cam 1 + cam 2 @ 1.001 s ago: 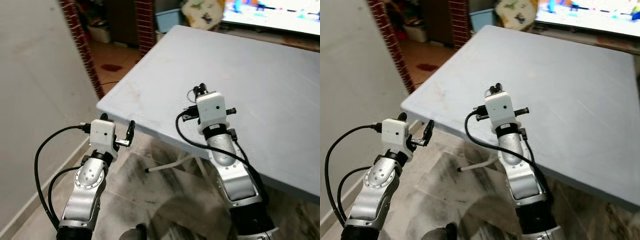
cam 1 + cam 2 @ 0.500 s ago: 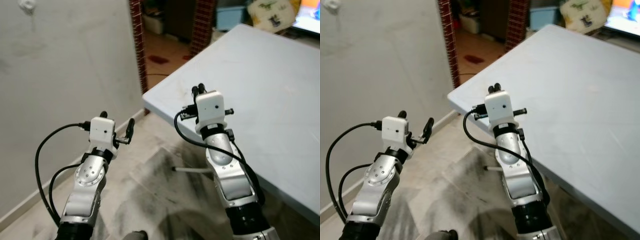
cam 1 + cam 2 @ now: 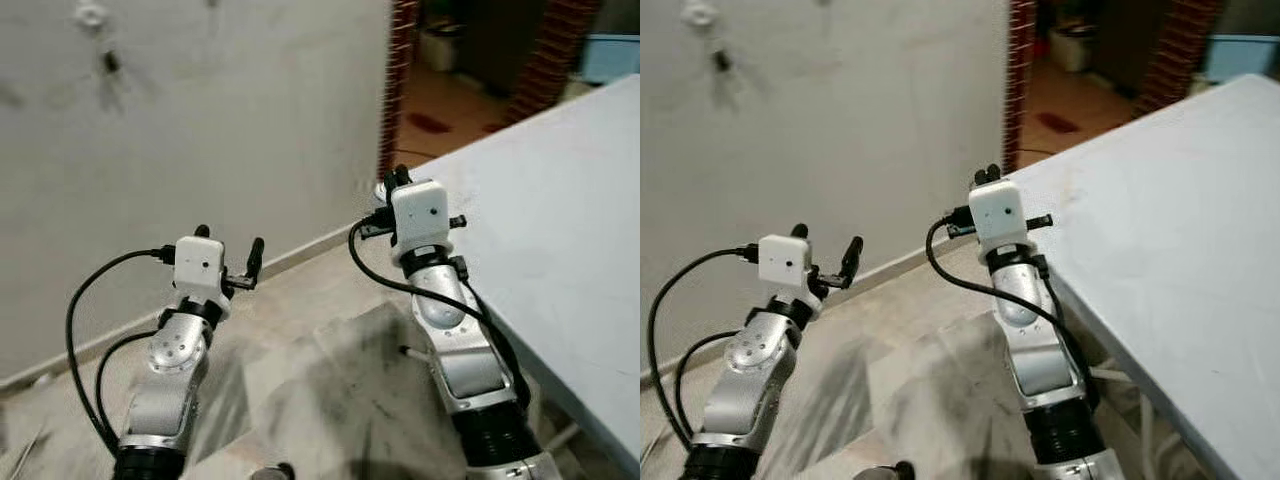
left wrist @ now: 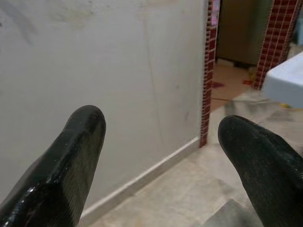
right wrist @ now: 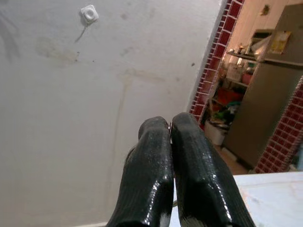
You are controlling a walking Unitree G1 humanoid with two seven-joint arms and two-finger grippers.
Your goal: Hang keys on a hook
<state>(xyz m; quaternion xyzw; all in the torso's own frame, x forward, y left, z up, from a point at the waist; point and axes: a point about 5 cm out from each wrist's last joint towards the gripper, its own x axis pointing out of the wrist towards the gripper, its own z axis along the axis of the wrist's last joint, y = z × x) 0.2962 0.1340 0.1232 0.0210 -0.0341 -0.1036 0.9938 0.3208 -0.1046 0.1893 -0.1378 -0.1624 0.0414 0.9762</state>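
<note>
Facing the robot stood a pale wall (image 3: 200, 120), with a grey table (image 3: 560, 200) off to its right. The left gripper (image 3: 229, 238) hovered high over the floor, fingers spread wide with nothing between them. The right gripper (image 3: 397, 177) was raised by the table's corner, fingers (image 5: 156, 142) pressed tight together; a metal glint sat between them, too small to call keys. High on the wall sat a small white hook (image 5: 89, 14).
</note>
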